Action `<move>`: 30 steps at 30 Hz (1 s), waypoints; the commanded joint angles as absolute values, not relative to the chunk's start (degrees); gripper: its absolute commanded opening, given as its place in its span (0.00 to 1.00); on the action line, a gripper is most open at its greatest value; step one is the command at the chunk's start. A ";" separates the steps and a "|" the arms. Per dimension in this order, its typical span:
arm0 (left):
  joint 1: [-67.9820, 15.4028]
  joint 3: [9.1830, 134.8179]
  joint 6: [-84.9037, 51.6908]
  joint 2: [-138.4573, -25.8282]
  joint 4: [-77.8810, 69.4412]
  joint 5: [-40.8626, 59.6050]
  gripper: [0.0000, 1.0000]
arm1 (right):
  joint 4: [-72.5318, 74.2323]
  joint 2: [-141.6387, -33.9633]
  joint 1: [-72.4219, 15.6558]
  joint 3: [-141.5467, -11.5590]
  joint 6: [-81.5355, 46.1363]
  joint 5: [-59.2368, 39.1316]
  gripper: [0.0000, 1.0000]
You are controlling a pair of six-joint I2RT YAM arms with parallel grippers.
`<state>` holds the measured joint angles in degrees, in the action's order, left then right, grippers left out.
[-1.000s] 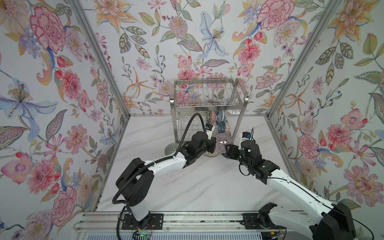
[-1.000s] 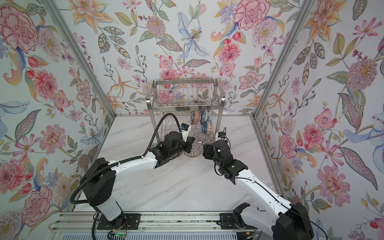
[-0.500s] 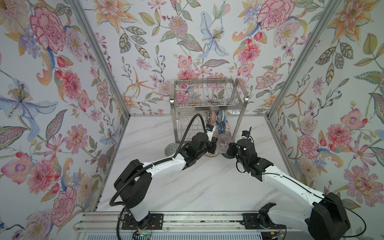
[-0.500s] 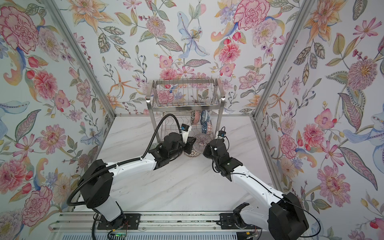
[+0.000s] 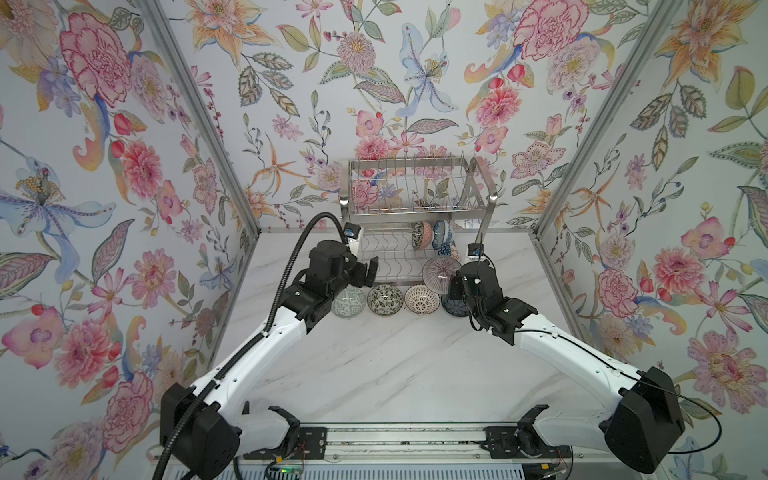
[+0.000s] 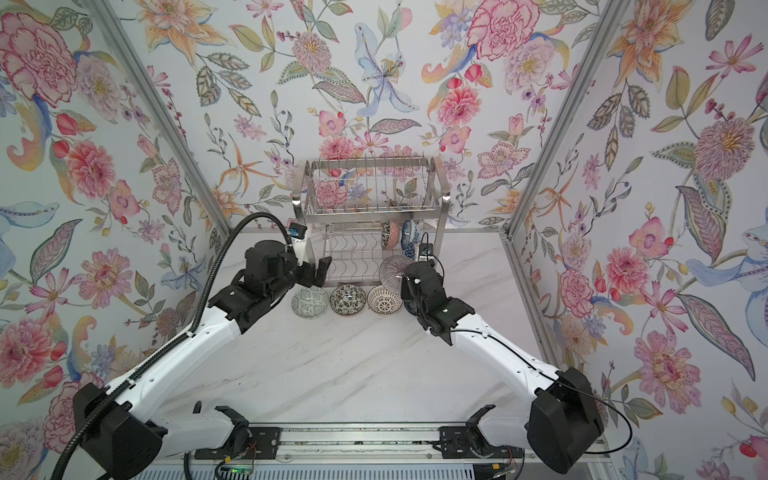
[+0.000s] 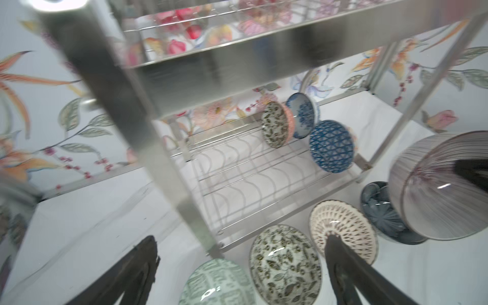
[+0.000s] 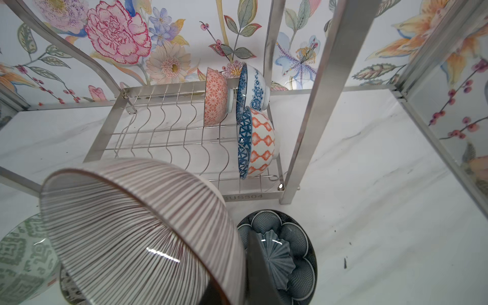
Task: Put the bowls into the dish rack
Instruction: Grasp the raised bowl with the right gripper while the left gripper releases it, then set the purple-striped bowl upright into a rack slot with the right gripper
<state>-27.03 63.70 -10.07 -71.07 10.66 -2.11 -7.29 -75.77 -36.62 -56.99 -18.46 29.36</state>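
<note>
Four bowls sit on the marble table (image 5: 395,365) in a row just in front of the dish rack (image 5: 415,216): a green patterned bowl (image 5: 349,302), a black-and-white leafy bowl (image 5: 385,299), a white spoked bowl (image 5: 422,298), and a dark blue bowl (image 8: 298,245) half hidden under the right arm. Right above that row the left gripper (image 5: 365,275) hangs empty with its fingers spread wide, beside the rack's front left leg. The right gripper (image 5: 455,286) is pinched tight on the rim of the striped bowl (image 5: 441,269), which is off the table and tipped up on edge at the front of the lower shelf (image 5: 386,257), just over the dark blue one. Further back, three bowls stand on edge at the right end of that shelf: a coral bowl (image 7: 276,124), a blue floral bowl (image 7: 302,118) and a blue triangle bowl (image 7: 331,145) in front of them. The wavy slots to their left look free. So I'd say the step in hand is racking the striped one. Next it has to go in under the upper shelf, staying on edge, and drop into a free slot beside the triangle bowl without clipping it or the front leg. The wrist needs to stay low. The left arm looks free to grab the green one after.
</note>
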 commanded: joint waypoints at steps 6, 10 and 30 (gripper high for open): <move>-18.91 56.62 -2.22 -67.13 16.24 -2.91 0.99 | -10.33 -84.58 -39.73 -66.00 -6.67 45.09 0.00; -17.74 53.99 -2.99 -65.32 14.25 -0.63 0.99 | -10.43 -90.36 -40.47 -70.59 -1.59 50.57 0.00; -16.66 53.45 -3.97 -64.82 13.80 0.92 0.99 | -9.49 -119.78 -40.71 -96.05 21.06 66.31 0.00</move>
<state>-17.56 53.95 -4.01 -65.76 14.35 -0.19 -11.73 -118.61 -41.17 -92.88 17.21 61.60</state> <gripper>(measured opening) 0.993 0.075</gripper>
